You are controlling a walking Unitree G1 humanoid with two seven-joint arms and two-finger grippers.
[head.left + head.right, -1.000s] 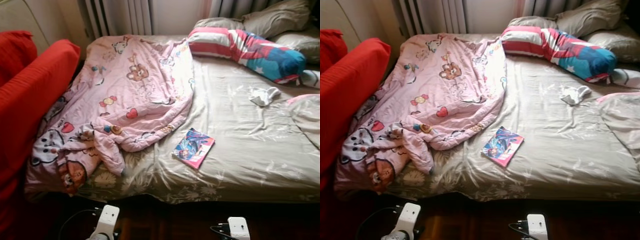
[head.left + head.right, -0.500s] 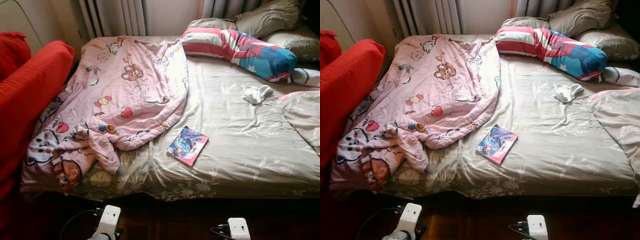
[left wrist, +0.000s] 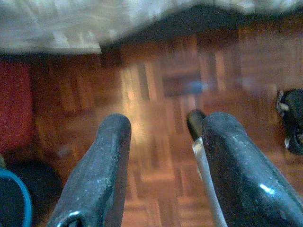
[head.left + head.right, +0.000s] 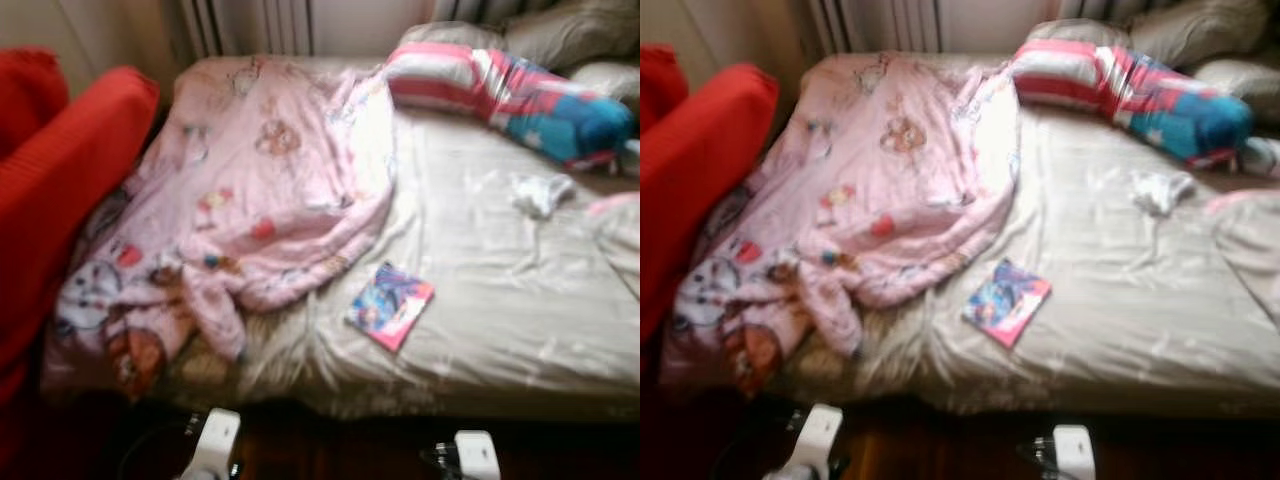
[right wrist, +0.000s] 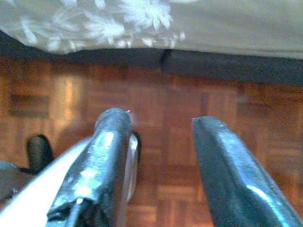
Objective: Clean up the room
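Left eye view, blurred: a bed (image 4: 520,330) with a small book (image 4: 390,305) lying flat near its front edge, long axis slanting from near-left to far-right. Just beside it on the robot's left spreads a crumpled pink blanket (image 4: 260,180). Both arms hang low over the wooden floor (image 3: 161,99), left hand (image 3: 158,125) and right hand (image 5: 158,125) each with fingers apart, holding nothing.

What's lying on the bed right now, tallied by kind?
Pink cartoon blanket: 1
Striped red, white and blue bolster: 1
Grey pillows: 3
Book: 1
Small white cloth item, too blurred to identify: 1
Total: 7
Both arms are moving above the wood floor, fingers apart.
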